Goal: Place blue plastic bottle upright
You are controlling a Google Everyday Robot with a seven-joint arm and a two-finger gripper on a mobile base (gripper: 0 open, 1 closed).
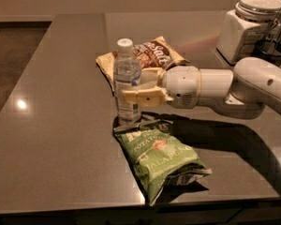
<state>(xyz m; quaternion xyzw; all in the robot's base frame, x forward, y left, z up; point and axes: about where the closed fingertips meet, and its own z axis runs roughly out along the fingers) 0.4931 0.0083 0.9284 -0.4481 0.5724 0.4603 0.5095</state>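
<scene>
- My end effector (129, 87) reaches in from the right edge of the bench (61, 125), clasped around the blue plastic bottle (126, 65).
- The bottle stands upright mid-bench, cap up.
- Green chip bag (159, 161) lies toward the near edge, brown bag (154, 55) toward the far edge.

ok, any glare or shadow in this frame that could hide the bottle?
Camera view: one small glare spot on the table, well left of the blue plastic bottle. Camera view: a broad shadow lies on the table under the arm, right of the tool clasping the bottle. Neither covers the bottle.
</scene>
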